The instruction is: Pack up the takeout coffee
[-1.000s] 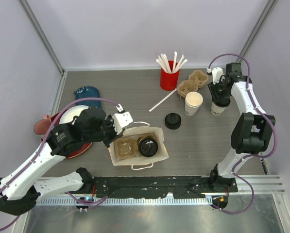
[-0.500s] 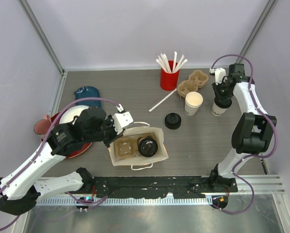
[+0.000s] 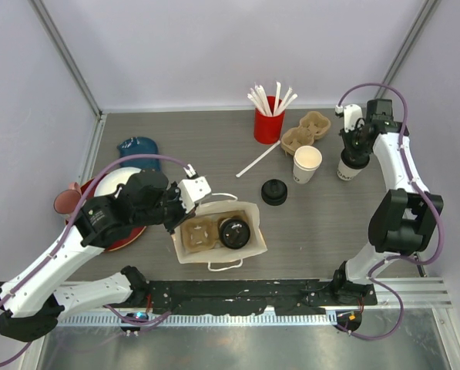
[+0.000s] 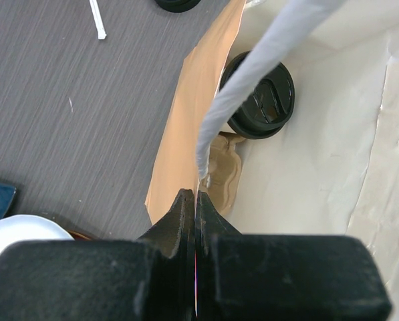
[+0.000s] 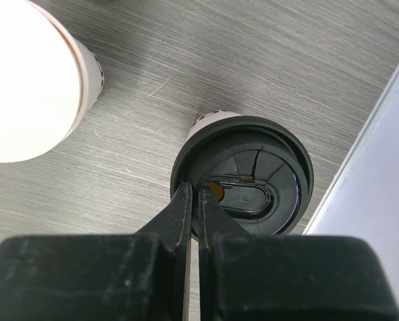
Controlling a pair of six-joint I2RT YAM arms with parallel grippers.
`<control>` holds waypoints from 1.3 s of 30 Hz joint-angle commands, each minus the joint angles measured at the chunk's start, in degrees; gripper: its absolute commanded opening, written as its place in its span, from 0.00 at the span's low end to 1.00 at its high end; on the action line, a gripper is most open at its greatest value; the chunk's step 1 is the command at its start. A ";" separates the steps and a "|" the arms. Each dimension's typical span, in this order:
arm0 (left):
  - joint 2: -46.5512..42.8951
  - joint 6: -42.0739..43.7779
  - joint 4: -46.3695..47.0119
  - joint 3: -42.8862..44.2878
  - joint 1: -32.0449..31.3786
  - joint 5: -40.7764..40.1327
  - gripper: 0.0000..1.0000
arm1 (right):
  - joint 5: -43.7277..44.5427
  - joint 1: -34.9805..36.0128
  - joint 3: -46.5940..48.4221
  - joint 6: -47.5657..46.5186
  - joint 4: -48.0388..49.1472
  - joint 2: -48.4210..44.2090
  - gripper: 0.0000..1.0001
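Note:
One takeout coffee [image 3: 234, 232], a white cup under a black sip lid [image 4: 260, 97], stands inside the open white paper bag [image 3: 254, 245] in one holder of a brown cardboard carrier [image 3: 198, 236]. My left gripper [image 3: 188, 197] [image 4: 196, 195] is shut on the bag's left edge [image 4: 189, 114], with the bag's handle [image 4: 252, 67] arching over it. The other takeout coffee [image 3: 349, 167] stands at the right near the wall. My right gripper [image 3: 356, 149] [image 5: 196, 190] is shut on the rim of its black lid [image 5: 266, 180], one finger inside the rim and one outside.
A lidless white cup [image 3: 307, 163] [image 5: 25, 80] stands just left of the right coffee. A stack of black lids [image 3: 273, 191], a loose white stick [image 3: 258, 160], a red cup of sticks [image 3: 268, 123], a spare carrier [image 3: 307, 129], a red plate with bowl [image 3: 114, 193] and a blue cloth [image 3: 139, 149] are about.
My right gripper has closed onto the lid rim of the right coffee and shifted slightly back and right with the cup. The left arm and the bag have not moved.

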 commanded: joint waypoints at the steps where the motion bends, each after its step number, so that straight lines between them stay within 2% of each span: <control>1: -0.68 -3.09 3.90 0.11 -0.06 0.15 0.00 | -0.41 -0.22 3.52 4.95 -0.45 -6.99 0.01; 10: 0.46 -7.14 7.07 -0.86 1.25 0.50 0.00 | -1.64 1.97 16.71 16.56 -6.60 -14.28 0.01; 13: 0.82 -9.42 8.04 -1.56 2.13 1.73 0.00 | -0.51 8.90 21.17 16.41 -9.84 -15.96 0.01; 14: 0.99 -10.04 8.21 -1.65 2.57 2.17 0.00 | -0.24 14.41 22.85 15.88 -13.34 -15.61 0.01; 16: 1.52 -12.15 8.65 -2.35 3.88 3.75 0.00 | -0.06 18.57 28.48 16.22 -18.26 -15.08 0.01; 19: 1.43 -14.17 9.44 -3.85 4.59 4.10 0.00 | -4.34 24.56 33.85 18.33 -22.23 -15.17 0.01; 21: 1.26 -14.78 9.79 -4.55 4.86 4.02 0.00 | -8.30 27.10 35.17 19.04 -23.47 -16.48 0.01; 24: 1.52 -14.88 9.62 -4.73 5.65 4.02 0.00 | -20.51 28.61 35.35 19.39 -25.67 -18.24 0.01; 27: 1.35 -14.87 9.62 -5.08 6.53 4.37 0.00 | -28.00 30.36 36.40 22.02 -26.82 -19.39 0.01; 34: 1.96 -15.05 9.80 -4.91 7.06 4.81 0.00 | -29.16 40.55 37.99 28.09 -21.90 -19.65 0.01; 35: 1.87 -15.05 9.97 -4.65 7.06 4.81 0.00 | -28.55 43.52 38.07 27.92 -22.16 -19.39 0.01; 39: 2.22 -14.53 9.71 -3.94 7.41 4.63 0.00 | -27.22 48.03 38.60 25.37 -25.84 -18.33 0.01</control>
